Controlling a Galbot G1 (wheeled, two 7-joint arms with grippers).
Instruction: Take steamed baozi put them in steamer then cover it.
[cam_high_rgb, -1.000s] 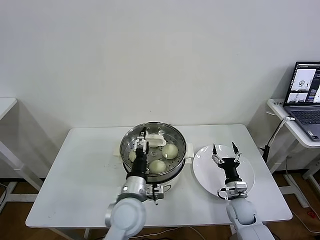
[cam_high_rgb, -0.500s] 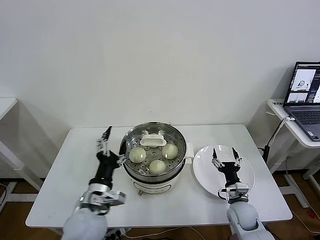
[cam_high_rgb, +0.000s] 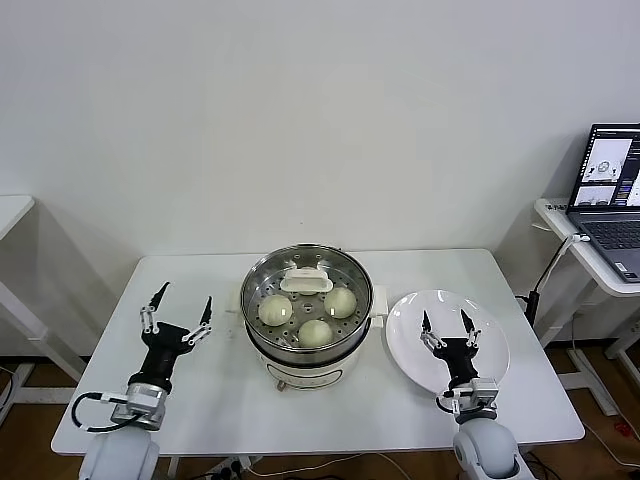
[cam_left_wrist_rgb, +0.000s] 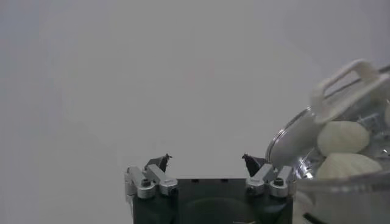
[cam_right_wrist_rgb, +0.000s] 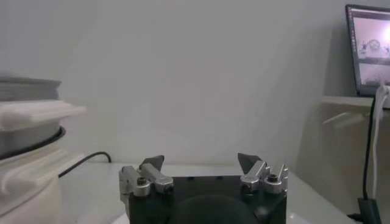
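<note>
From the head view: left gripper (cam_high_rgb: 179, 314) pulled back from over the steamer (cam_high_rgb: 307, 300) and out to the table's (cam_high_rgb: 200, 400) left side, jaws wide and holding nothing, right gripper (cam_high_rgb: 446, 327) low over the bare plate (cam_high_rgb: 495, 345), wide open too. Lid (cam_high_rgb: 306, 281) now on the pot with three buns (cam_high_rgb: 315, 332) showing under the glass, a fourth maybe hidden, so job looks done.

From the left wrist view: empty jaws, pot with lid just beside. From the right wrist view: empty jaws, laptop (cam_right_wrist_rgb: 368, 49) far off.

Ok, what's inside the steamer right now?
Inside the steamer, three steamed baozi show through the glass cover resting on top. A fourth may sit under the cover's white handle; I cannot tell.
</note>
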